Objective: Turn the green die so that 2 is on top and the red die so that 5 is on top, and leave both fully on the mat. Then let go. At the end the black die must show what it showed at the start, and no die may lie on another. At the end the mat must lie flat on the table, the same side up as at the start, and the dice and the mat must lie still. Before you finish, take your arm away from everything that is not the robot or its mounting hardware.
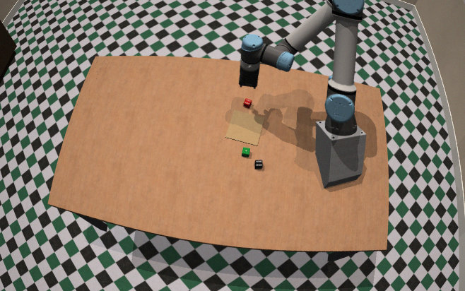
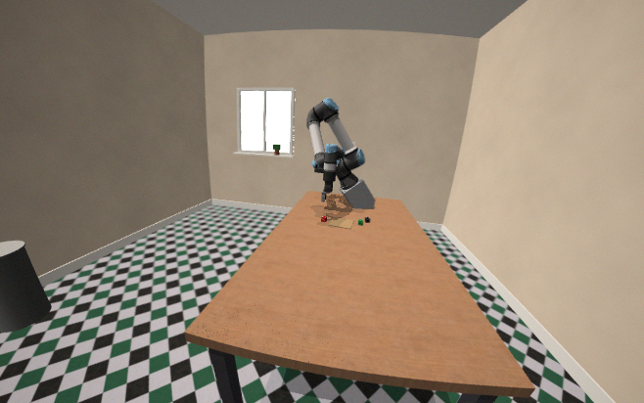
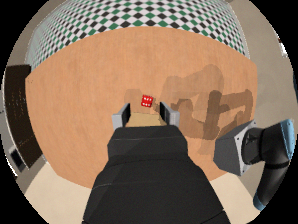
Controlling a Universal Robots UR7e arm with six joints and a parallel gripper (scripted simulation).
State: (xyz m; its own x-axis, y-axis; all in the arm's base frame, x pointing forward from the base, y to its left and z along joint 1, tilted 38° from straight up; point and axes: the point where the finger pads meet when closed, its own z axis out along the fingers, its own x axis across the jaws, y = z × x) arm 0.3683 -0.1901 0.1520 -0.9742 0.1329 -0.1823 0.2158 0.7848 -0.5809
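The red die (image 1: 247, 103) (image 2: 324, 219) (image 3: 147, 101) lies on the table just beyond the mat's far edge in the top view; its top seems to show several pips, perhaps 6. The tan mat (image 1: 243, 131) (image 2: 344, 224) (image 3: 145, 121) lies flat with no die on it. The green die (image 1: 246, 152) (image 2: 360, 222) lies off the mat's near edge, 1 on top. The black die (image 1: 259, 164) (image 2: 367, 220) lies beside it, seemingly 6 on top. My gripper (image 1: 248, 87) (image 2: 324, 199) (image 3: 145, 108) is open and empty, above the table near the red die, pointing down.
The grey pedestal (image 1: 339, 159) (image 2: 359, 196) (image 3: 231, 152) carries the arm on the right of the table (image 1: 148, 148) in the top view. The arm's shadow falls across the table and part of the mat. The table's far edge is close behind the gripper.
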